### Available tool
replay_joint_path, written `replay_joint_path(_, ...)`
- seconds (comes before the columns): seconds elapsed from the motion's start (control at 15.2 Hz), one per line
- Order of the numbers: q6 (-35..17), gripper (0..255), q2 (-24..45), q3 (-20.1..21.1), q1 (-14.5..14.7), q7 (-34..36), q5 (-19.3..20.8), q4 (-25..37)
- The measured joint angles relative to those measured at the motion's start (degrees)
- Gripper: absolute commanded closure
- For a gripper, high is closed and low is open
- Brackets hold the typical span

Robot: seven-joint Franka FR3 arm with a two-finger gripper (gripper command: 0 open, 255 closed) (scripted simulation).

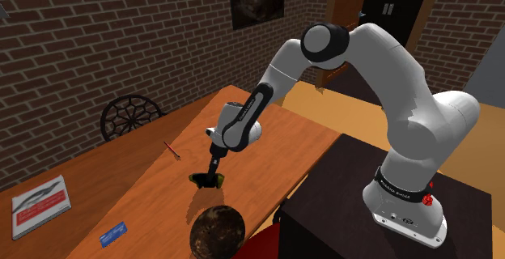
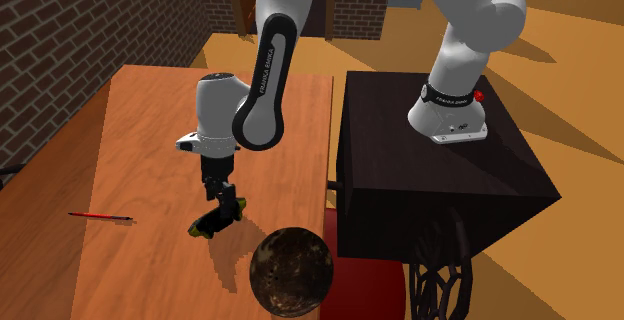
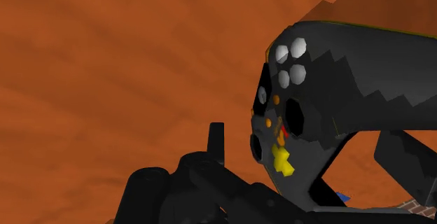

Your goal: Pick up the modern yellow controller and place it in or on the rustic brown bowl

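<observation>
The controller (image 1: 204, 179) is black with yellow edges. It hangs a little above the wooden table (image 1: 267, 148), casting a shadow below, with my gripper (image 1: 214, 171) shut on it. In the second exterior view the controller (image 2: 213, 219) tilts under the gripper (image 2: 222, 205). The wrist view shows the controller (image 3: 329, 82) close up, with grey buttons and a yellow pad, clasped at the gripper (image 3: 308, 163). The dark brown bowl (image 1: 217, 229) sits at the table's near edge, a short way from the controller. The bowl (image 2: 290, 268) stands lower right of the gripper in the second exterior view.
A red pen (image 1: 171, 150) lies on the table beyond the gripper. A blue card (image 1: 114, 234) and a white booklet (image 1: 39, 205) lie toward the shoulder view's left. A round wire chair (image 1: 129, 116) stands behind the table. The black stand (image 2: 430, 158) borders the table.
</observation>
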State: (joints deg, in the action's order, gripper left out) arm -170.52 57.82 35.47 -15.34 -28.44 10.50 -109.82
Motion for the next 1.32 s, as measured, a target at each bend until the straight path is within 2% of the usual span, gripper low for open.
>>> replay_joint_path(0.07, 0.0, 0, 0.01, 0.0, 0.0, 0.0, 0.0, 0.01)
replay_joint_path(0.13, 0.0, 255, 0.01, 0.0, 0.0, 0.0, 0.0, 0.01)
replay_joint_path(0.79, 0.03, 255, -0.02, 0.03, 0.01, 0.0, 0.01, -0.03)
replay_joint_path(1.32, 2.05, 255, -4.71, 2.2, -1.67, 1.16, -0.9, -2.62)
